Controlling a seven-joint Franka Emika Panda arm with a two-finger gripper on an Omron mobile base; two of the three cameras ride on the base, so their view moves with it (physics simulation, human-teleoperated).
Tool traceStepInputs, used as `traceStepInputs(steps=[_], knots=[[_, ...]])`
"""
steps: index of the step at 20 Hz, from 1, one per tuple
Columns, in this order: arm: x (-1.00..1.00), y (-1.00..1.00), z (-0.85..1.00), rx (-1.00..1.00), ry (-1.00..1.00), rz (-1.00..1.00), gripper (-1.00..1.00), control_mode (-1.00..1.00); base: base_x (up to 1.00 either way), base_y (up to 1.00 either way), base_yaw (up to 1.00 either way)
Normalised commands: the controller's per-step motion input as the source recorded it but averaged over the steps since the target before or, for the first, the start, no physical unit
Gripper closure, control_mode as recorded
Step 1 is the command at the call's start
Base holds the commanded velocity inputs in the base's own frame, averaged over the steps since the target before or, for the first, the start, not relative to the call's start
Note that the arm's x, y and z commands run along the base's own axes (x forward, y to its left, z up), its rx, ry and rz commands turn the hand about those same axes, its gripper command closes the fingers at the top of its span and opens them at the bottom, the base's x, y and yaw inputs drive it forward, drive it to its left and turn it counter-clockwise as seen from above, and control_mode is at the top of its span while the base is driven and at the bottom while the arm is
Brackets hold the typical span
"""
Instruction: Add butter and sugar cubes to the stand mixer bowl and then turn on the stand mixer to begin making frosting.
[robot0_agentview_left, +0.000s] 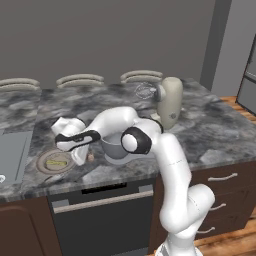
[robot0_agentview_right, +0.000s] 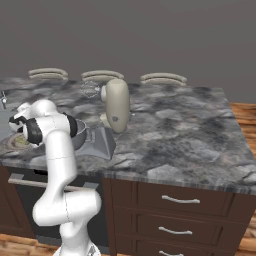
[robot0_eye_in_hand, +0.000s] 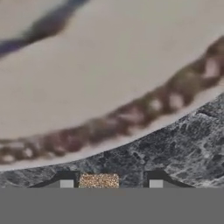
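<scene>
I work in a home kitchen: marbled stone surface, stand mixer, built-in dishwasher below, dark wooden drawers, wood floor.

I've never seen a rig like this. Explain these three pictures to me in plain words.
A white robot arm stands at a dark marbled counter. Two pictures come from cameras behind it, left and right. The third looks along its two-fingered hand. On the counter are a cream-headed stand mixer, a grey metal bowl and a shallow tan plate carrying a yellow butter stick. The hand reaches down beside the plate, with a tiny tan sugar cube between its fingers, not yet clamped.
</scene>
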Motion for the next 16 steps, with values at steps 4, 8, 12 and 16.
traceStepInputs(steps=[4,8,12,16], knots=[[0.00,-0.39,0.00,-0.01,0.00,-0.03,1.00,-1.00,0.00,0.00,0.00],[0.00,-0.33,-0.01,-0.01,0.00,-0.04,1.00,-1.00,0.00,0.00,0.00],[-0.09,-0.13,0.09,0.00,0.00,-0.03,1.00,-1.00,0.00,0.00,0.00],[-0.42,0.34,0.53,0.00,0.00,0.00,1.00,-1.00,0.00,0.00,0.00]])
